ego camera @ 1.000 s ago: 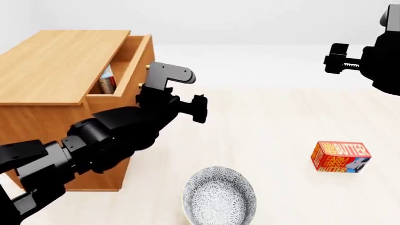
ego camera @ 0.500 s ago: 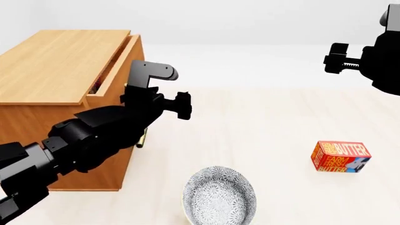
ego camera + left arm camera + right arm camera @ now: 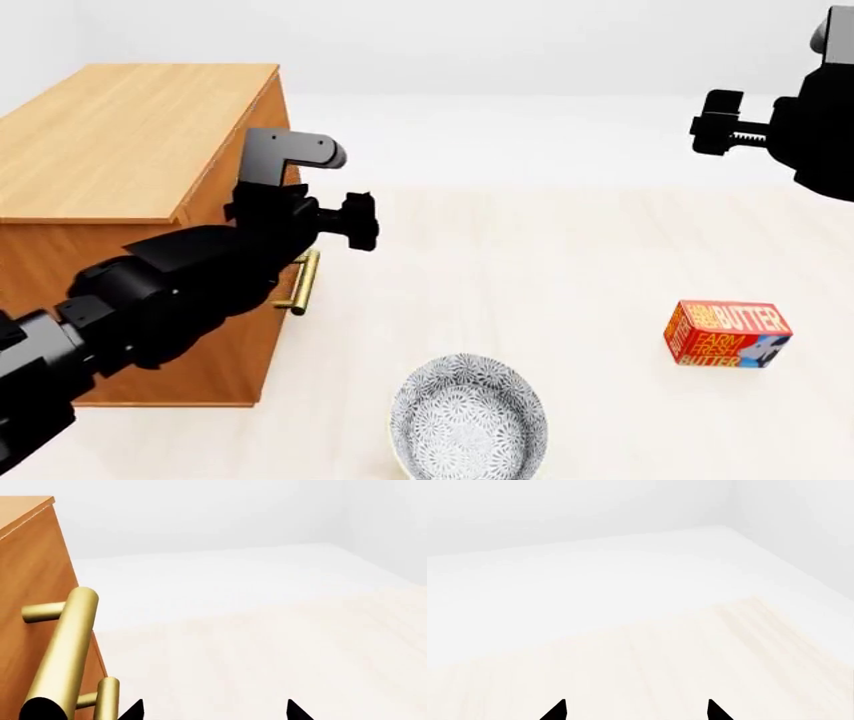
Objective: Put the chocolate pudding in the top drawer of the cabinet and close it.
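Observation:
The cabinet [image 3: 127, 140] stands at the left. Its top drawer [image 3: 268, 120] lies flush with the cabinet front, and my left arm [image 3: 200, 270] covers most of that front. The chocolate pudding is hidden. My left gripper [image 3: 215, 712] is open and empty, right beside the cabinet front. One brass bar handle [image 3: 63, 650] runs close along its side, and a second brass handle [image 3: 105, 700] lies just behind the first. A brass handle [image 3: 306, 283] also shows below my arm. My right gripper [image 3: 636, 711] is open and empty, held high at the far right.
A red-orange butter box [image 3: 727, 335] lies on the pale floor at the right. A patterned bowl [image 3: 467, 420] sits near the front middle. My right arm [image 3: 814, 130] hangs at the upper right edge.
The top drawer has slid from open to flush with the cabinet, hiding the carton inside. My left arm moved left against the drawer front. The right arm has not moved.

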Robot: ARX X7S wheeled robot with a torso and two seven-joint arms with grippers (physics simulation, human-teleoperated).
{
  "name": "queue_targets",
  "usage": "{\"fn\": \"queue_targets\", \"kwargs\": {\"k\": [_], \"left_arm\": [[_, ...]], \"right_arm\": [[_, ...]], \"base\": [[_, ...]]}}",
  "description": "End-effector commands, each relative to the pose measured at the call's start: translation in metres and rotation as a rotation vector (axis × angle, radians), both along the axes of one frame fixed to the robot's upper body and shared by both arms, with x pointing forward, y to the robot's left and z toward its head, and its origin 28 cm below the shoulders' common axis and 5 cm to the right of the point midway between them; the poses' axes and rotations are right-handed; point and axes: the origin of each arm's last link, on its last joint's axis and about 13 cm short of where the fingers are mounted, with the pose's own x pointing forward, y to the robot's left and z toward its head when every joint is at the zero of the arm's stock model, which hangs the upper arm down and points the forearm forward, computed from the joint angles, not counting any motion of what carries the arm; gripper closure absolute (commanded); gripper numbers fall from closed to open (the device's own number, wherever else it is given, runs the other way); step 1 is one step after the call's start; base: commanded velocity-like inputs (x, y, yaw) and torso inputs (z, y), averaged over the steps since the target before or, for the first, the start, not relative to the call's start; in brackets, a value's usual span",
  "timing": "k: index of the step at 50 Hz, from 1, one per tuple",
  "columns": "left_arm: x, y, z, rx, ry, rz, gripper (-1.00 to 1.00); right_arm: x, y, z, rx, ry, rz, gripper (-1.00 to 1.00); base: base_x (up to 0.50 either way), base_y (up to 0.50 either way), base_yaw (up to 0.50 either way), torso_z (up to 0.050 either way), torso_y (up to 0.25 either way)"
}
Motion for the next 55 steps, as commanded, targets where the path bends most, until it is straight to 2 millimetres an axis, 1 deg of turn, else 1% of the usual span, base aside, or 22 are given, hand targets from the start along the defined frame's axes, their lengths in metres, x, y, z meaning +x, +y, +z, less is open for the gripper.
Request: {"fn": "queue_targets", "kwargs": {"k": [1, 12, 20, 26, 38, 45, 55], "left_arm": [[0.018, 0.054, 0.002, 0.054, -0.022, 0.279, -1.00], [0.016, 0.062, 0.001, 0.058, -0.021, 0.303, -1.00], [0.014, 0.062, 0.001, 0.056, -0.022, 0.302, -1.00], [0.001, 0.053, 0.002, 0.050, -0.043, 0.226, -1.00], [-0.025, 0.019, 0.018, 0.048, -0.086, 0.037, -1.00], [-0.034, 0.005, 0.026, 0.042, -0.106, -0.027, -1.00], [-0.047, -0.012, 0.034, 0.038, -0.120, -0.115, -1.00]], "right_arm": [[0.000, 0.001, 0.002, -0.002, -0.003, 0.000, -1.00], [-0.001, 0.001, 0.003, -0.003, -0.004, -0.003, -1.00], [0.000, 0.002, 0.002, -0.001, -0.004, 0.001, -1.00], [0.000, 0.003, 0.001, -0.001, -0.003, -0.001, -1.00], [0.000, 0.003, -0.001, 0.001, 0.000, 0.001, -1.00], [-0.002, 0.002, 0.000, 0.002, -0.002, -0.002, -1.00], [-0.002, 0.002, -0.001, 0.003, -0.003, -0.004, -1.00]], "base": [[0.01, 0.00, -0.01, 0.000, 0.000], [0.00, 0.00, 0.00, 0.000, 0.000], [0.00, 0.00, 0.00, 0.000, 0.000], [0.00, 0.00, 0.00, 0.000, 0.000], [0.00, 0.00, 0.00, 0.000, 0.004], [0.00, 0.00, 0.00, 0.000, 0.001], [0.00, 0.00, 0.00, 0.000, 0.000]]}}
